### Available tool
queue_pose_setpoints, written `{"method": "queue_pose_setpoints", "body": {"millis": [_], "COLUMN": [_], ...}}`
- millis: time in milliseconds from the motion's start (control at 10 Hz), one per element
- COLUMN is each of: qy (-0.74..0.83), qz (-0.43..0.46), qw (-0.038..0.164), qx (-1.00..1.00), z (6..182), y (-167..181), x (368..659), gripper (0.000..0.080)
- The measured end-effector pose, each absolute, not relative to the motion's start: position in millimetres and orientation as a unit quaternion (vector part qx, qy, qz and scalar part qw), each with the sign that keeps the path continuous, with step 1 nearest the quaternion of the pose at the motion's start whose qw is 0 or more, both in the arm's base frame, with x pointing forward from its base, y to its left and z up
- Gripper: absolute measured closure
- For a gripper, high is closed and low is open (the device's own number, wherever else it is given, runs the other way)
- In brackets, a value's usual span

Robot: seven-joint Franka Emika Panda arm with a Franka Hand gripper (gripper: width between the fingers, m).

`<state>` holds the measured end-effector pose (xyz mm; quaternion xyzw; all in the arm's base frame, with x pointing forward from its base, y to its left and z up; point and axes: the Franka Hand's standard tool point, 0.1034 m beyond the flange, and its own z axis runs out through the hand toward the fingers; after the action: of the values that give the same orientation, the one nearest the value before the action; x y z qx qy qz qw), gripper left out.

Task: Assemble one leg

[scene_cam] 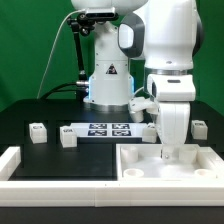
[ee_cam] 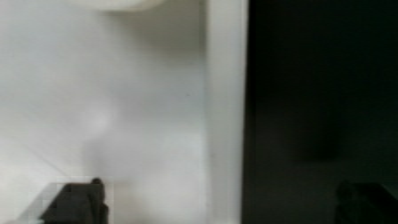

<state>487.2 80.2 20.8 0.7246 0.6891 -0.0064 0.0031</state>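
I work in a robotics lab, not a home. My white base (scene_cam: 108, 75), which carries a warning-triangle sticker, stands on a black table (scene_cam: 40, 155) in front of a green curtain (scene_cam: 35, 45). The marker board (scene_cam: 108, 128) with its square tags lies on that table, and a black cable (scene_cam: 78, 50) runs down beside my base.

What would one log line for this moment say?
gripper: open, low over panel rim | leg: loose on table, untouched | step: leg not yet picked
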Motion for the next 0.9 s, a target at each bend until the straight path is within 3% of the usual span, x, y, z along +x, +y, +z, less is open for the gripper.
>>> {"method": "queue_pose_setpoints", "body": {"millis": [500,900], "qy": [0.639,0.584], "qz": [0.006,0.009], "qw": [0.031,0.029], "qx": [0.769,0.811], "z": [84.0,84.2], "y": [108.2,113.2], "x": [444.1,441.6], "gripper": [0.0151,0.0151]}}
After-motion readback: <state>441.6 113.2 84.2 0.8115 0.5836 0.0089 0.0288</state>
